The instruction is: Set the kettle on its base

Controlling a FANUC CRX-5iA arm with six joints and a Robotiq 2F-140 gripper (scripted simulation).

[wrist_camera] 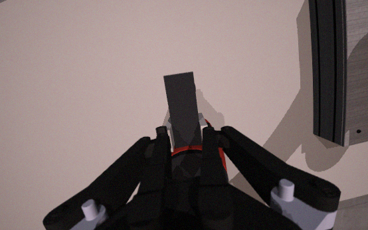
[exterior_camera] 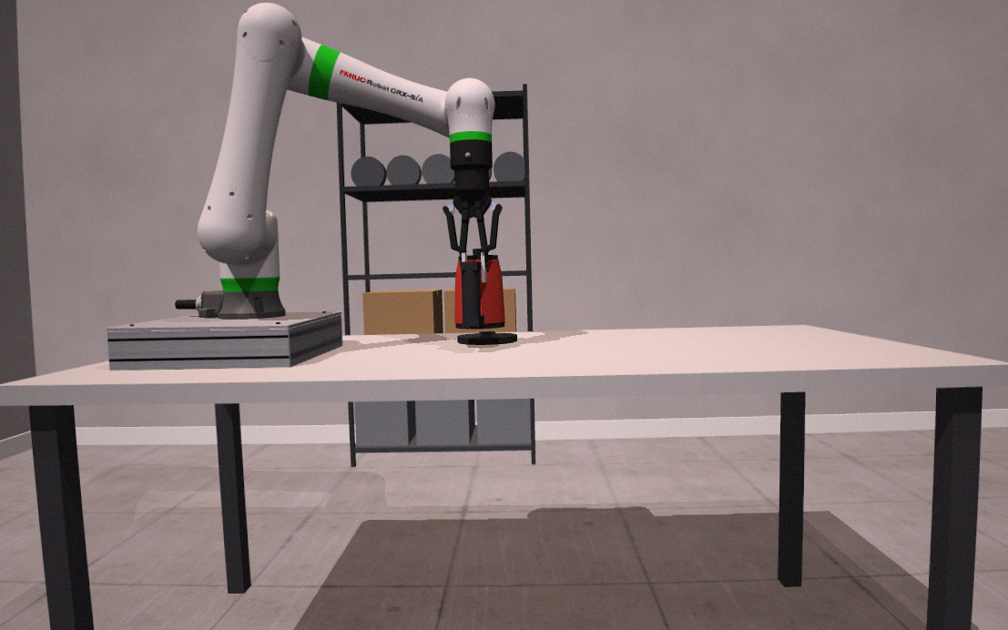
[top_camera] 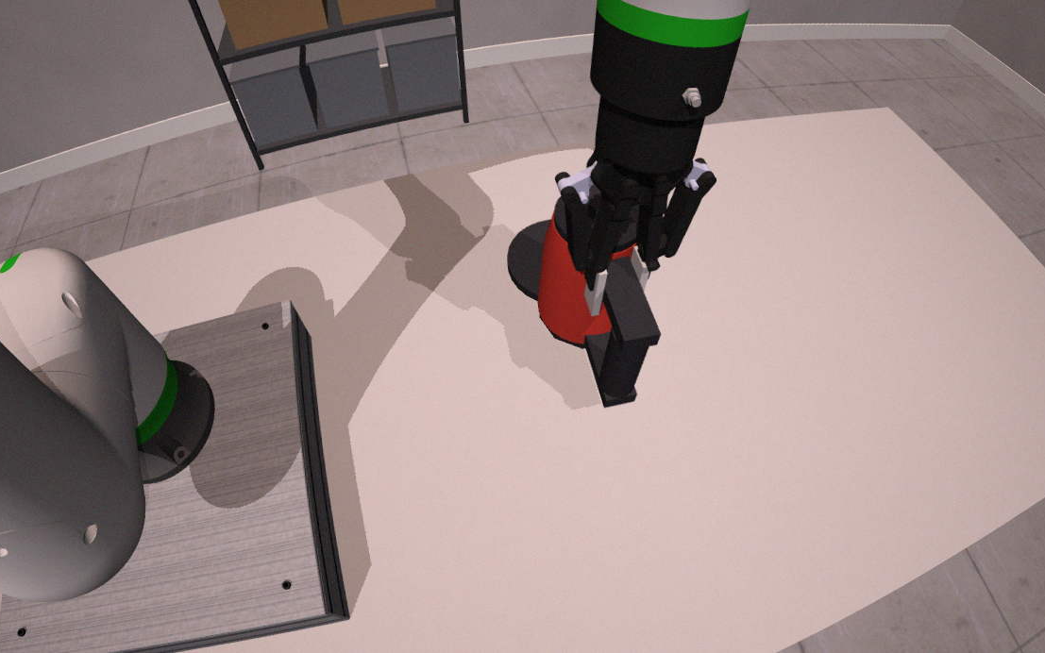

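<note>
Exterior view shows the red kettle (exterior_camera: 495,293) upright, hanging just above the dark round base (exterior_camera: 486,338) on the table (exterior_camera: 648,352), a thin gap between them. The gripper (exterior_camera: 473,252) is closed from above on the kettle's black handle (top_camera: 627,325), its fingers narrow. From the top view the kettle covers most of the base (top_camera: 524,263); stud and ring are hidden. Judgement: the kettle's vertical axis appears still in front of the base's centre, so it must move further back before the descent.
</note>
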